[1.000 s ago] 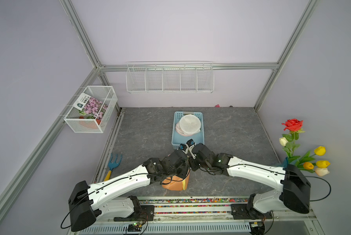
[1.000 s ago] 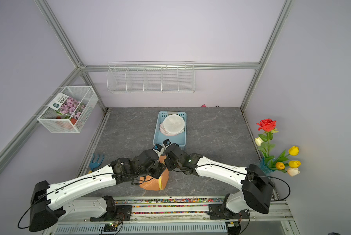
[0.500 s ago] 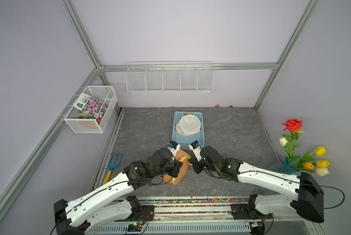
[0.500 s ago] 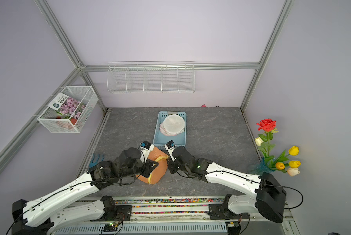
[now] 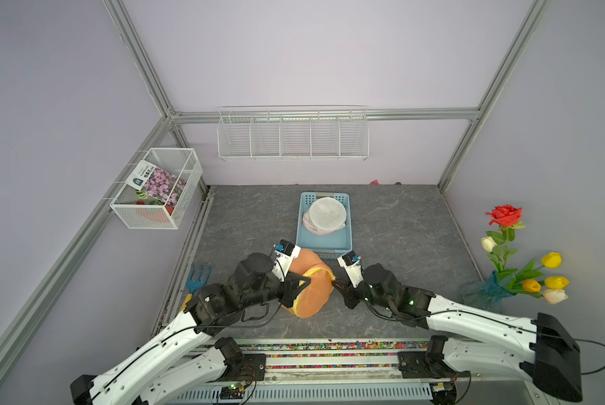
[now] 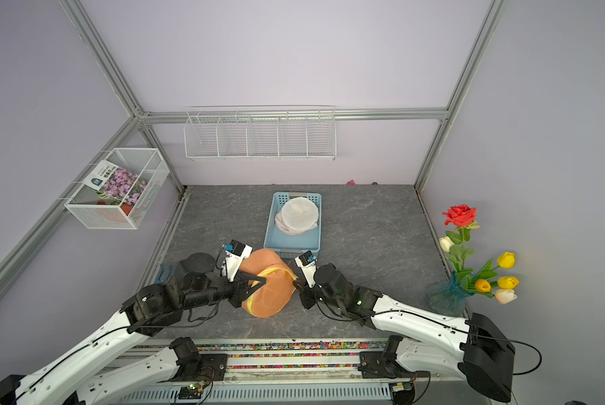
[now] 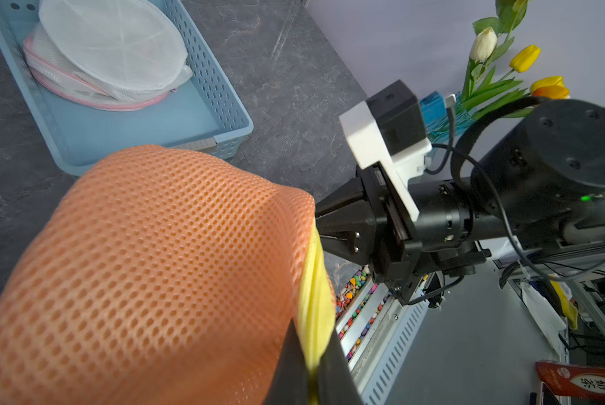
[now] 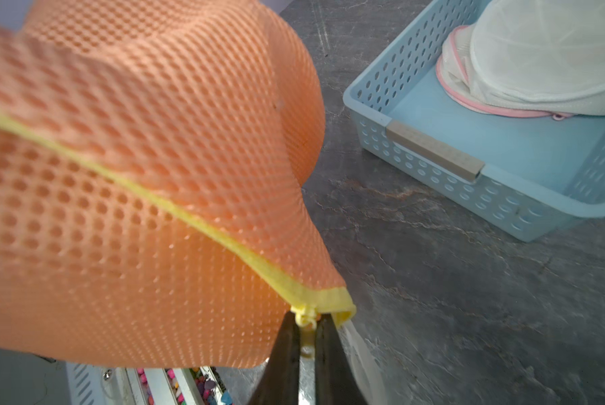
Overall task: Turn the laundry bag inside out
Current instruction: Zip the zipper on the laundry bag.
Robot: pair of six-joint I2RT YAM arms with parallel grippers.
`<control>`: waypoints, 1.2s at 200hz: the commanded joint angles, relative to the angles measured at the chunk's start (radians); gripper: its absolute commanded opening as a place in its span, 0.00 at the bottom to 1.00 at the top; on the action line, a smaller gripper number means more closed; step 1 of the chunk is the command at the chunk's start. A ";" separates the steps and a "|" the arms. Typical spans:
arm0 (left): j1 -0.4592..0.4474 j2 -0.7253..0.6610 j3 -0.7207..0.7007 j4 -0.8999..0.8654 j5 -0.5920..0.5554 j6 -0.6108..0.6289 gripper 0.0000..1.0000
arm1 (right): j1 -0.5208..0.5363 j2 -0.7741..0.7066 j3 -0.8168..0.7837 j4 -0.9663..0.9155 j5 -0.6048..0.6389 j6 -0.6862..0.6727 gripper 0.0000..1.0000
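The laundry bag [image 5: 310, 296] [image 6: 271, 296] is orange mesh with a yellow trim. It hangs stretched between my two grippers, just in front of the blue basket. My left gripper [image 5: 305, 280] [image 6: 262, 280] is shut on the yellow trim [image 7: 311, 315] at the bag's left side. The mesh [image 7: 154, 263] bulges beside it in the left wrist view. My right gripper [image 5: 334, 280] [image 6: 296, 282] [image 8: 306, 321] is shut on the yellow end of the trim [image 8: 324, 303] at the bag's right corner. The bag's opening is hidden.
A blue basket [image 5: 348, 228] with white mesh bags [image 5: 325, 214] stands right behind the orange bag. A blue hand rake [image 5: 197, 278] lies at the left edge. A vase of flowers [image 5: 497, 291] stands at the right. A rail of coloured beads [image 5: 329, 347] runs along the front.
The left gripper has closed on the yellow trim. The two grippers, close together over the bag a second ago, have moved apart and lifted it, so it now hangs stretched between them.
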State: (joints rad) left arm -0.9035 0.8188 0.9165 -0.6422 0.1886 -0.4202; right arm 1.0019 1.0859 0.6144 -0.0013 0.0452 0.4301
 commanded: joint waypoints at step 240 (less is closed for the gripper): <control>0.025 0.011 0.055 0.054 0.440 0.126 0.00 | -0.003 -0.042 0.281 -0.243 -0.222 -0.335 0.88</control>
State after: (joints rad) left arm -0.8829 0.8494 0.9226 -0.5900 0.5037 -0.3405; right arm 1.0054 1.0103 0.8425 -0.1612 -0.0849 0.1951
